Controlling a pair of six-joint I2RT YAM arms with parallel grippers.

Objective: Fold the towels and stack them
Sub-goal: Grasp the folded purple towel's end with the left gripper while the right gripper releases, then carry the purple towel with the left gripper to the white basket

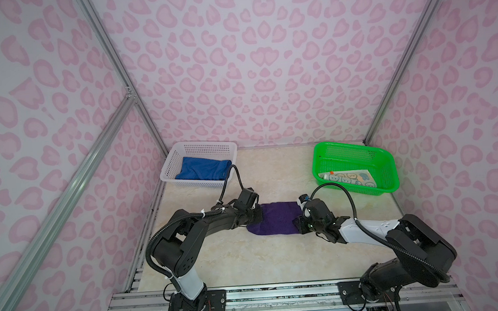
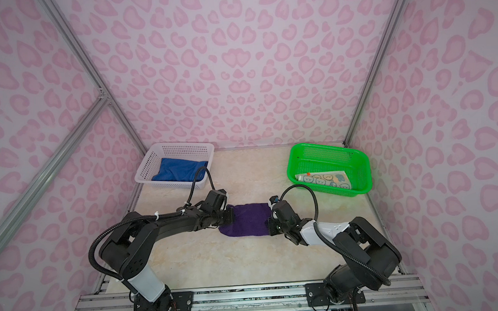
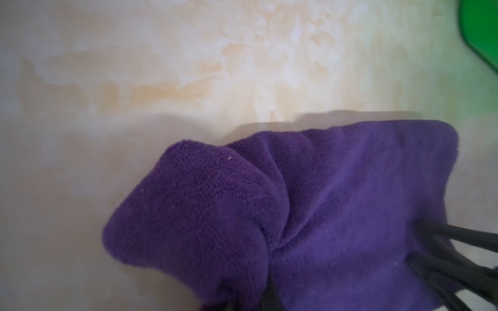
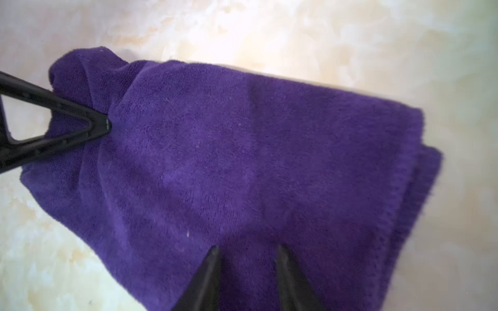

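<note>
Left end effector [image 4: 107, 125] is clamped together on one short end of the purple towel [image 1: 277, 219], right end effector [image 4: 249, 269] stands apart over the opposite end — the towel lies mid-worktop [image 1: 247, 258] between them, its long axis running arm to arm.

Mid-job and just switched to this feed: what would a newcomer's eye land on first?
The dark purple towel at the centre of the table stands out, an arm at each end: the left fingers are pinched shut on its bunched end, the right fingers stand apart over the opposite end. Behind it, a blue towel lies in the white basket at far left and a rabbit-print towel in the bright green basket at far right.
</note>
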